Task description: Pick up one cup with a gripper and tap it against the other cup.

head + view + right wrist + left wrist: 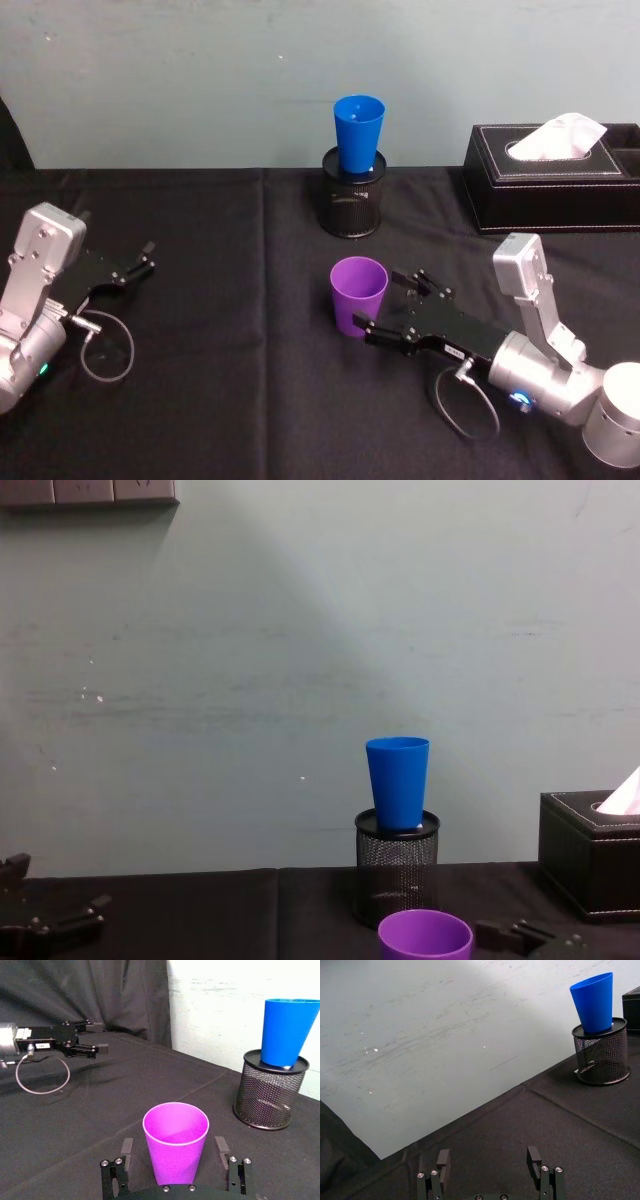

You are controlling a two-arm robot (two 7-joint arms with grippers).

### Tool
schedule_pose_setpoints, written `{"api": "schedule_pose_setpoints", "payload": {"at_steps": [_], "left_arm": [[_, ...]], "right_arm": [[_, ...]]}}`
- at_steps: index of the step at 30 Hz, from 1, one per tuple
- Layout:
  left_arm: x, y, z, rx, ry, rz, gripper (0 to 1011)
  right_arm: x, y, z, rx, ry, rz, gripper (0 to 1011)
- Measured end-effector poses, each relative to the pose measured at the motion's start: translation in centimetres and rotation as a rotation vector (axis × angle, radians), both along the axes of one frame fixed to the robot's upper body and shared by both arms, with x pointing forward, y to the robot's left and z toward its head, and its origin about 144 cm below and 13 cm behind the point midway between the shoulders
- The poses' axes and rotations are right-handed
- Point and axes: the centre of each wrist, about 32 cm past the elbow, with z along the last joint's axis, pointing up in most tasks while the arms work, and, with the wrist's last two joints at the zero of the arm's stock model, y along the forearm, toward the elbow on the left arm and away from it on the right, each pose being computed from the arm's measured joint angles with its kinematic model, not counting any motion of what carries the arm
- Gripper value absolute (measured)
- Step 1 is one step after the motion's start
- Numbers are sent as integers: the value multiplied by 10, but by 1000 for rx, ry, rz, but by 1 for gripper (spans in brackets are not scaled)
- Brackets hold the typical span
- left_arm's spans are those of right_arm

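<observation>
Step in hand looks like pre-grasp. Nearest the robot, the purple cup (357, 287) stands on the black tablecloth (230, 350) right of centre, with the right gripper (173, 1146) low at table level around its lower half. One jaw sits on each side, spread, and a gap shows to each cup wall in the right wrist view, so nothing is gripped yet. The cup is upright with its mouth up, its long axis vertical and its narrow base on the cloth. The left gripper (146, 258) is parked at the left near the cloth, jaws apart, holding nothing. Farther back, near the wall, the blue cup (359, 130) sits mouth up with its base on top of the upturned black mesh pen holder (352, 205), axis about vertical, well apart from the purple one. A tissue box (550, 180) is at the back right. Next move, as I judge it: close on the purple wall, lift, carry it back and up to blue-cup height, and tap lightly, since the blue one is perched and could tip.
</observation>
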Motion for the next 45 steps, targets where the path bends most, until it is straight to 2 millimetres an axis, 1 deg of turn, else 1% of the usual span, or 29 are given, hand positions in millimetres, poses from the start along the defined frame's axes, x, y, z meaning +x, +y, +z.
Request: {"api": "schedule_pose_setpoints", "payload": {"at_steps": [5, 18, 27, 36, 37, 39, 40, 44, 45], "left_arm": [[0, 0, 0, 0, 0, 0, 1000], [0, 0, 0, 0, 0, 0, 1000], [0, 0, 0, 0, 0, 0, 1000], [0, 0, 0, 0, 0, 0, 1000], [0, 0, 0, 0, 0, 0, 1000], [0, 0, 0, 0, 0, 0, 1000], [0, 0, 0, 0, 0, 0, 1000], [0, 0, 0, 0, 0, 0, 1000], [0, 0, 0, 0, 0, 0, 1000]], "right_arm": [[9, 6, -3, 15, 10, 1, 1000], [25, 16, -6, 24, 18, 4, 1000], [31, 23, -6, 26, 19, 19, 1000], [31, 23, -7, 26, 19, 19, 1000], [31, 23, -7, 26, 19, 18, 994], [31, 23, -7, 26, 19, 18, 950], [31, 23, -7, 26, 19, 18, 908], [31, 22, -6, 27, 18, 18, 846], [31, 22, -6, 27, 18, 18, 805]]}}
